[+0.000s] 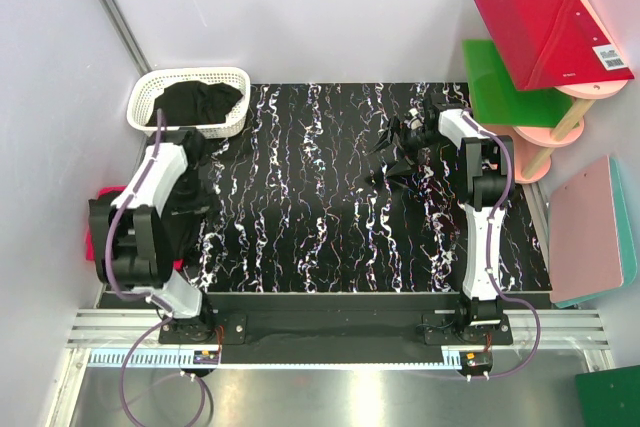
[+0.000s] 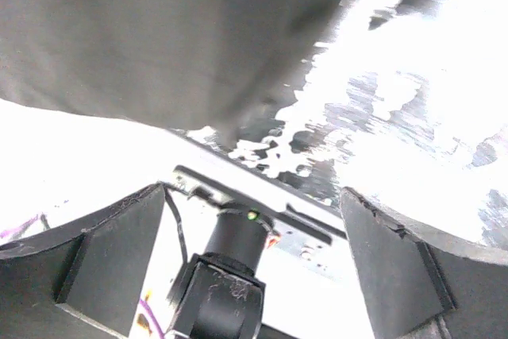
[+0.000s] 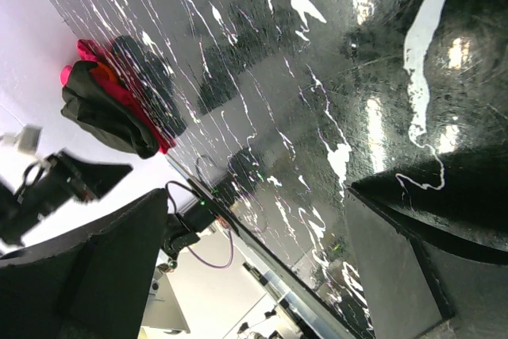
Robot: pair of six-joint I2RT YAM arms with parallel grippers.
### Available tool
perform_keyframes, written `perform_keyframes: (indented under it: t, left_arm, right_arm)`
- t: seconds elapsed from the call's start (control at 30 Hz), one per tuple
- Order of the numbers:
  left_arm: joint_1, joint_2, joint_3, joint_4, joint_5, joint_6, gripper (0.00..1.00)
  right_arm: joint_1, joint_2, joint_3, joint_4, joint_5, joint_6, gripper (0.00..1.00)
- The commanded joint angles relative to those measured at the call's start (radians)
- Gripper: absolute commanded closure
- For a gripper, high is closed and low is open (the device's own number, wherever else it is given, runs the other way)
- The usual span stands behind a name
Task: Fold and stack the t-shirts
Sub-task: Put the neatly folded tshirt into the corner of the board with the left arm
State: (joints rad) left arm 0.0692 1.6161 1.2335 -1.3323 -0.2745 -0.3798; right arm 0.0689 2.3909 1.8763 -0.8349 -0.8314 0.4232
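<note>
Black shirt (image 1: 200, 102) in basket (image 1: 150, 97): I judge left gripper (image 2: 250, 192), wide, empty, poised to fetch it; right gripper (image 3: 258, 192) likewise.

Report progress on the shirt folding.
Done: a pink, orange and black pile sits at the left edge of the table. In hand: nothing; left gripper and right gripper are open, the left facing dark cloth. Left: the black shirt in the basket.

The top camera looks steeply down from behind the arm bases (image 1: 190, 322) over the whole counter (image 1: 320, 217); both wrist cameras sit close above that same counter.
</note>
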Motion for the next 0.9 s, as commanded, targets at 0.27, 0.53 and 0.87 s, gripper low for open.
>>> perform_keyframes:
  t: [0.27, 0.53, 0.87]
  left_arm:
    - [-0.065, 0.028, 0.033, 0.124, -0.024, -0.019, 1.0]
    - [-0.065, 0.198, 0.244, 0.174, -0.048, -0.014, 1.0]
    - [0.023, 0.096, 0.19, 0.217, -0.04, -0.102, 1.0]
  right_arm:
    - [-0.009, -0.006, -0.008, 0.0, -0.011, -0.011, 0.0]
    - [-0.009, -0.032, -0.049, -0.001, -0.006, -0.021, 0.0]
    - [-0.008, -0.055, -0.08, -0.001, 0.011, -0.034, 0.0]
